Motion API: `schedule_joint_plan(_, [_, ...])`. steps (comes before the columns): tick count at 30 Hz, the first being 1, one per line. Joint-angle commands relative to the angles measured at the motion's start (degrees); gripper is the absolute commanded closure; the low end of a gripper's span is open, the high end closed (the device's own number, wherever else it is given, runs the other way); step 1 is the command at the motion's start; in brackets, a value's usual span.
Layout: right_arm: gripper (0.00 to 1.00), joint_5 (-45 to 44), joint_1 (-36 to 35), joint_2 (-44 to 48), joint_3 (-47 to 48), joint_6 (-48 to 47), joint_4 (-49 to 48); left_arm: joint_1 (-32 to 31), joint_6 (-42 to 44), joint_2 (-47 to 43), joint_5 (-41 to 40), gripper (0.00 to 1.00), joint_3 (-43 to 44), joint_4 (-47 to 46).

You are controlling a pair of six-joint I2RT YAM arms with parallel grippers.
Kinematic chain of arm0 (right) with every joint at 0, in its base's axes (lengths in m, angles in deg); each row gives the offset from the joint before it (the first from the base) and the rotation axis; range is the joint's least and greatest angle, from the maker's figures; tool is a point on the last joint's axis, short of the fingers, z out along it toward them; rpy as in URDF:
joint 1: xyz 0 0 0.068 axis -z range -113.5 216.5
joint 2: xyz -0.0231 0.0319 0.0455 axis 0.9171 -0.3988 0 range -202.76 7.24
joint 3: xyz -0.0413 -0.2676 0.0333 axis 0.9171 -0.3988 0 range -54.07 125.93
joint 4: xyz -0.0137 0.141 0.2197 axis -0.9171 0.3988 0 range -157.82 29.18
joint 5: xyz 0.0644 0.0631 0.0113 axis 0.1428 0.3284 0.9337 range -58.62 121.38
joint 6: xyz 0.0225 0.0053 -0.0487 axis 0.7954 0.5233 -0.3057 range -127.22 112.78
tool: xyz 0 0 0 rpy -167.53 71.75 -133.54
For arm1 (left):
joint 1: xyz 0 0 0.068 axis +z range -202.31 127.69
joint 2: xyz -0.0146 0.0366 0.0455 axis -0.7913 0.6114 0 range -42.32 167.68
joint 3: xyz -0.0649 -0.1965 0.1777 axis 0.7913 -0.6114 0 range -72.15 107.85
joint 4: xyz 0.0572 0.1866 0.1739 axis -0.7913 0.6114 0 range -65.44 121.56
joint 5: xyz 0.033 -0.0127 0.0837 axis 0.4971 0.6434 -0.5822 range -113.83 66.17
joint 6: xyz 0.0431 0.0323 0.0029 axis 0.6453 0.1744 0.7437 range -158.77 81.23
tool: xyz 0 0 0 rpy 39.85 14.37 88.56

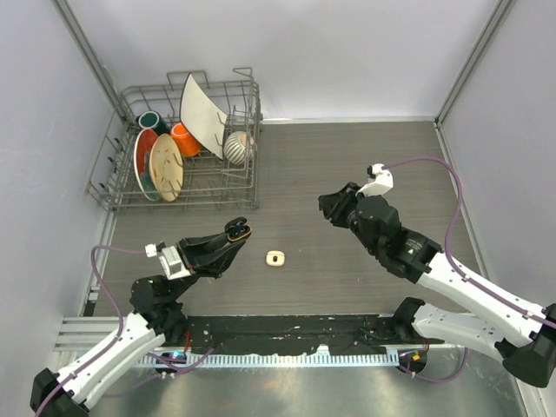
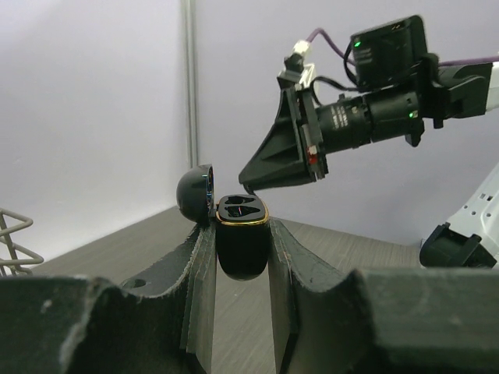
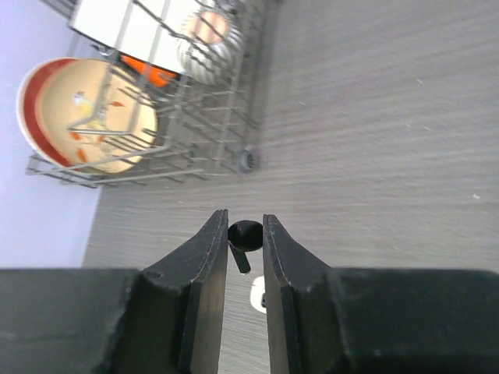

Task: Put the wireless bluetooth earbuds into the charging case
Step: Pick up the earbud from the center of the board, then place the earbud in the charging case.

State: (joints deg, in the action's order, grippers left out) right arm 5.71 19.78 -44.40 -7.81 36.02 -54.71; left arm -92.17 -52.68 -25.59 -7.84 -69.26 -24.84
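Note:
My left gripper [image 1: 236, 231] is raised above the table and shut on the black charging case [image 2: 242, 243]. The case has a gold rim, and its round lid [image 2: 195, 192] is flipped open to the left. Two empty sockets show in its top. My right gripper [image 3: 244, 234] is shut on a tiny black stemmed earbud [image 3: 244, 236], its stem pointing back between the fingers. In the top view the right gripper [image 1: 328, 207] hovers to the right of the case, apart from it. A small cream-white piece [image 1: 275, 258] lies on the table between the arms; I cannot tell what it is.
A wire dish rack [image 1: 246, 184] with plates, bowls and cups stands at the back left, also in the right wrist view as the dish rack [image 3: 214, 152]. Grey walls close the table on three sides. The right arm's wrist [image 2: 366, 117] hangs to the right of and a little behind the case.

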Motion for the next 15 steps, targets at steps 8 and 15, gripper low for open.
schedule_joint_plan(8, [0.99,-14.31,-16.1,-1.27,6.3,-9.14,-21.97,-0.13,-1.38,6.38,-3.42,1.0,-0.87,-10.0])
schedule_joint_plan(15, [0.99,-18.98,-25.6,-5.93,7.26,-16.43,-34.61,-0.13,-1.82,8.49,-4.56,1.0,-0.7,-11.76])
